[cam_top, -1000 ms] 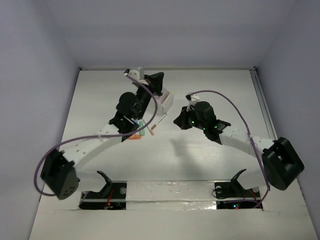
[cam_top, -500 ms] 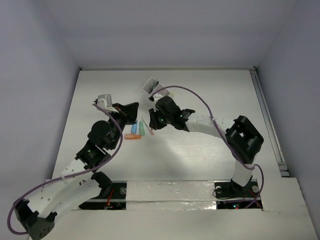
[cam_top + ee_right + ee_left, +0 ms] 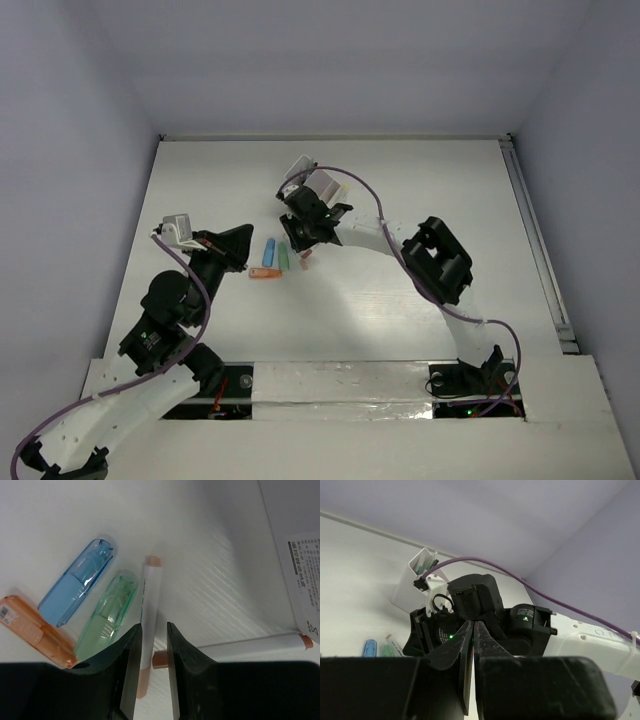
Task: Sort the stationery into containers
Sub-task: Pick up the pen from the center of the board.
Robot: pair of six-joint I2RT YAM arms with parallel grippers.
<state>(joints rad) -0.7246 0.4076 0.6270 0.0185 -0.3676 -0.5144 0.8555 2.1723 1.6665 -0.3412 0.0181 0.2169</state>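
Note:
Three short chunky pieces lie side by side on the table: blue (image 3: 77,590), green (image 3: 107,617) and orange (image 3: 35,632); the blue one (image 3: 269,252) also shows in the top view. A white pen with brown ends (image 3: 150,600) lies next to the green piece. My right gripper (image 3: 152,626) is low over it, jaws slightly apart on either side of the pen. A second white pen (image 3: 250,647) lies crosswise beside it. The white box (image 3: 412,582) stands behind with pens in it. My left gripper (image 3: 473,625) is shut and empty, left of the pieces.
The right arm's black wrist (image 3: 475,600) fills the middle of the left wrist view. The box's labelled wall (image 3: 305,580) is close on the right of the right gripper. The enclosure's walls bound the table (image 3: 420,180) on three sides.
My left gripper has drawn back to the left and nearer, away from the box. My right gripper has swung left and come down over the white pen beside the chunky pieces.

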